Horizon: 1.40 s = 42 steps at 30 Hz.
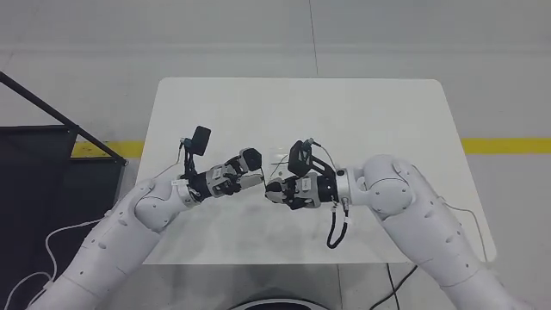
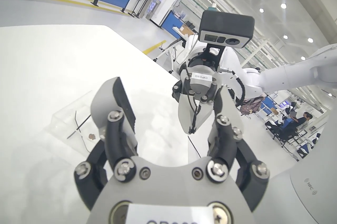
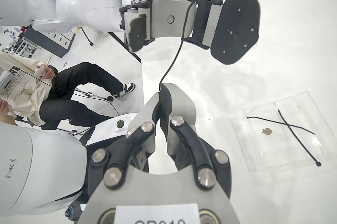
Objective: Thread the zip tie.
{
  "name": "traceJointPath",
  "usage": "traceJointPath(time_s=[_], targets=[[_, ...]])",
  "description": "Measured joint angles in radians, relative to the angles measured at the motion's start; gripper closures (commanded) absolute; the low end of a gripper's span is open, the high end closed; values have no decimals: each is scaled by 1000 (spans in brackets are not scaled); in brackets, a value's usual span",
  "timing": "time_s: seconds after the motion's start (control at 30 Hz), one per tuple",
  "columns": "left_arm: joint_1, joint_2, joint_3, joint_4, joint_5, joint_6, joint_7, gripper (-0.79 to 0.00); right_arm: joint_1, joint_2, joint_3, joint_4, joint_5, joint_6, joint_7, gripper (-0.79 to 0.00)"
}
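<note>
Pinching zip tie; clamped end hidden

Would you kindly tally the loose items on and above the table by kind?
Zip ties: 3 (one held zip tie in the right end effector, two crossed zip ties in the tray)
Clear tray: 1
Brown scrap: 1
Total: 5

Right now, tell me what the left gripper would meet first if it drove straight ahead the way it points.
Most likely the zip tie, then the right gripper shut on it, facing the open left gripper head-on. Depth is unclear: the strand may already lie between the left fingers.
</note>
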Motion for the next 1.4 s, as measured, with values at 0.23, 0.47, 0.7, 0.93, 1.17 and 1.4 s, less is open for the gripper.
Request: traceJointPath(time_s=[0.23,0.47,0.7,0.93,1.17,1.4], targets=[[-5,-10,1,11,-1,-26,-13,-274,6,0,-7,8,4,-2,-3,0],[-5,-20,-2,14,7,-21,-19,-172,10,0,-11,14,6,0,-4,0],[-5,-27,-7,19,9,-23,-36,-71,12,1,-13,17,4,5,-11,0],[-3,-33,-13,23,-1,-29,-51,-259,9,2,-10,13,-8,11,-27,0],[0,-38,-20,25,-13,-35,-65,-252,3,4,-6,6,-18,16,-40,0],[4,-42,-26,21,-31,-37,-82,-148,2,5,-6,3,-17,21,-38,0]])
